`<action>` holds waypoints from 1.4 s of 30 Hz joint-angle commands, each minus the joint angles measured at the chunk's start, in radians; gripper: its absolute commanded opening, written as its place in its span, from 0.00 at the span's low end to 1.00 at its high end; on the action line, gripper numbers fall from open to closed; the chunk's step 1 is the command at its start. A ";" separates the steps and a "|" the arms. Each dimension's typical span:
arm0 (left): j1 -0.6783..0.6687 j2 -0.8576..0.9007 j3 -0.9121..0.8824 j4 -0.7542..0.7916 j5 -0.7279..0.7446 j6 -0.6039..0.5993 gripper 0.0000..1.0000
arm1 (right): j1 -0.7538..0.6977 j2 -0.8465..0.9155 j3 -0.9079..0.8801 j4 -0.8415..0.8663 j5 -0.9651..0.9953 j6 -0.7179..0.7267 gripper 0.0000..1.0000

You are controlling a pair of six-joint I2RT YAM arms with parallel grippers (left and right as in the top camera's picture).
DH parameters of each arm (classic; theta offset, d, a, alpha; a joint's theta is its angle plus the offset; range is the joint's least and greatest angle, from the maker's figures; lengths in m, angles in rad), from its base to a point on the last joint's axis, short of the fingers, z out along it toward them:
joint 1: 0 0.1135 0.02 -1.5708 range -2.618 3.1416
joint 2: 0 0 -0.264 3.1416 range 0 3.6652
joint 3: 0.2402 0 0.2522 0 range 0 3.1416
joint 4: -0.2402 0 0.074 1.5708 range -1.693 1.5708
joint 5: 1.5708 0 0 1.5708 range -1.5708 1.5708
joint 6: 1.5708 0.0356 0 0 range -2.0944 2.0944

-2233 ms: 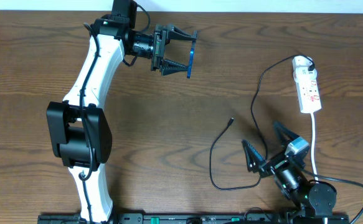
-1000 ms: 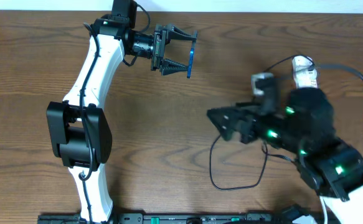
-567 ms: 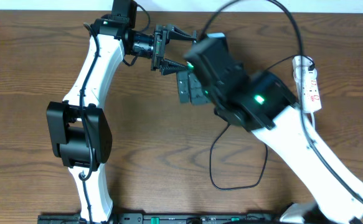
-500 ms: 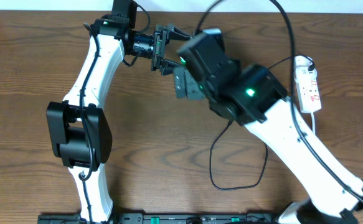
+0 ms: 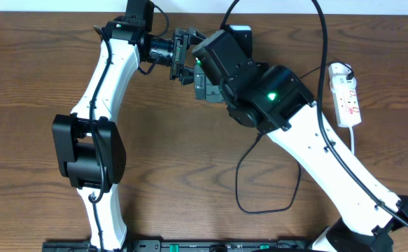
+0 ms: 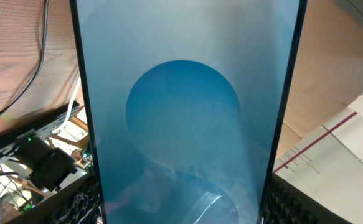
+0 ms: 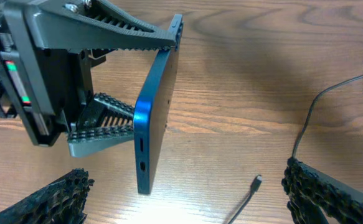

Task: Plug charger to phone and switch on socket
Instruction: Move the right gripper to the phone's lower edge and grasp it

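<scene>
The bench point(image 5: 22, 84) was dark brown wood grain. The left fingers point(image 7: 125, 28) pinched the phone point(image 7: 153, 118), held on edge above the far side. The right fingers point(image 7: 330, 193) stood spread, facing the phone. The charger point(image 5: 237, 185) lay looped on the bench, and the socket point(image 5: 348, 101) lay near the right edge.

The white-and-black right arm point(image 5: 315, 154) lay folded low at the near right corner of the brown wooden bench point(image 5: 22, 84). It has since swung up and across, so the right hand point(image 7: 187, 180) now sits just beside the left hand point(image 7: 157, 74) at the far middle. In the overhead view it now covers the slim blue-edged phone point(image 7: 150, 143) and the middle part of the thin black cable point(image 5: 242, 189), both plainly visible before.
</scene>
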 commanded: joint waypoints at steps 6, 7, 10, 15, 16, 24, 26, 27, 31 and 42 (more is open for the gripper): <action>0.003 -0.035 0.008 0.002 0.028 -0.012 0.68 | 0.000 0.033 0.018 0.012 0.004 0.046 0.95; 0.003 -0.035 0.008 0.002 0.028 -0.014 0.68 | 0.000 0.034 0.017 0.014 0.004 0.046 0.94; 0.003 -0.035 0.008 0.002 0.028 -0.022 0.68 | 0.000 0.039 0.013 0.022 0.008 0.049 0.86; 0.003 -0.035 0.008 0.002 0.029 -0.021 0.68 | -0.002 0.057 0.012 0.024 0.019 0.068 0.68; 0.003 -0.035 0.008 0.002 0.029 -0.021 0.68 | -0.002 0.063 0.012 0.027 0.019 0.068 0.64; 0.003 -0.035 0.008 0.002 0.046 -0.022 0.68 | -0.002 0.073 0.012 0.047 0.019 0.067 0.45; 0.003 -0.035 0.008 0.002 0.056 -0.022 0.68 | -0.002 0.073 0.012 0.054 0.020 0.067 0.43; 0.003 -0.035 0.008 0.002 0.056 -0.022 0.68 | -0.002 0.073 0.012 0.058 0.020 0.067 0.43; 0.003 -0.035 0.008 0.001 0.061 -0.022 0.68 | -0.003 0.074 0.010 0.070 0.036 0.067 0.39; 0.003 -0.035 0.008 0.001 0.078 -0.022 0.68 | -0.003 0.074 0.002 0.100 0.046 0.067 0.37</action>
